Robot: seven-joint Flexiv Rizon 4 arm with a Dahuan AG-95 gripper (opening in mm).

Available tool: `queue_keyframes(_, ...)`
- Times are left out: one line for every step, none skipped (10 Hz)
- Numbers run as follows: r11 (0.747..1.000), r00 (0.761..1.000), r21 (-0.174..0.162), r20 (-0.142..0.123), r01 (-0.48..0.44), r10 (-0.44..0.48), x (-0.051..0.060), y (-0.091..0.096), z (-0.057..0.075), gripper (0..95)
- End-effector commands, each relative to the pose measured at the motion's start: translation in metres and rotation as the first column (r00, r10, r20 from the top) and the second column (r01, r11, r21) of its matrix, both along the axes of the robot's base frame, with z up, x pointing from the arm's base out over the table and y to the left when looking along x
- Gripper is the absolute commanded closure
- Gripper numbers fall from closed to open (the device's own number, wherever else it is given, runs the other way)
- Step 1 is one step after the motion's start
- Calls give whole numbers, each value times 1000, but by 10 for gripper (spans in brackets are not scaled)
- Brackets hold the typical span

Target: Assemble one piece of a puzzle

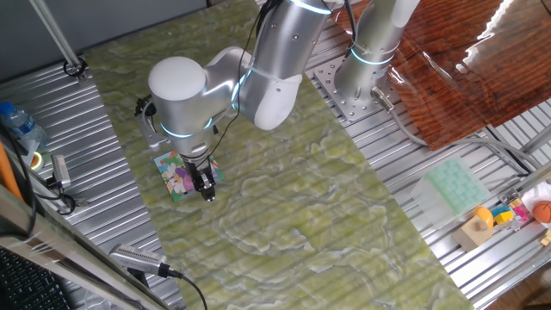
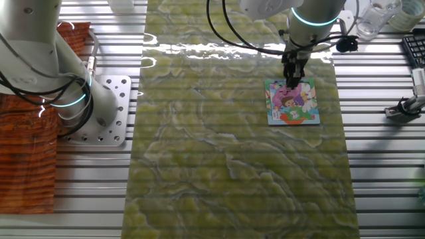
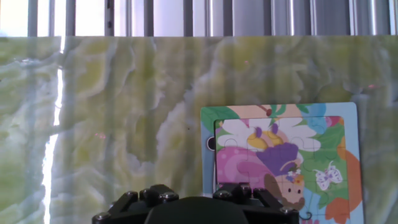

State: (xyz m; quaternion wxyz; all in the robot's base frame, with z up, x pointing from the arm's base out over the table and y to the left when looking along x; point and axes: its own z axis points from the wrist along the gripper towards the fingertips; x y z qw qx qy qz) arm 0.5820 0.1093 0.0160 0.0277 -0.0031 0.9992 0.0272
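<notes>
You had the gripper (image 2: 290, 85) hanging low over the puzzle (image 2: 293, 101), at its edge nearer the arm's wrist; in one fixed view the black fingers (image 1: 207, 184) reached down onto the picture's right side. Whether those fingers were spread or pressed together, you could not tell, since the hand view showed only the gripper's dark housing at the bottom. The puzzle (image 3: 284, 160) lay flat on the green marbled mat (image 2: 232, 146), toward one end of it. The piece could not be made out separately in any view. A pale green tray (image 1: 452, 186) sat well apart on the slatted table (image 1: 413, 155).
</notes>
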Motion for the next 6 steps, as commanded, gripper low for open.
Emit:
queue_keyframes(1000,1000,-3,0,1,-1,0,0,-1,380)
queue_keyframes(1000,1000,-6,0,1,-1,0,0,-3,380)
queue_keyframes(1000,1000,-7,0,1,-1,-1,0,-4,380)
queue_keyframes(1000,1000,-9,0,3,-3,0,0,-4,380)
queue_keyframes(1000,1000,-10,-1,3,-3,0,0,-4,380)
queue_keyframes(1000,1000,-10,-2,3,-3,0,0,-4,380)
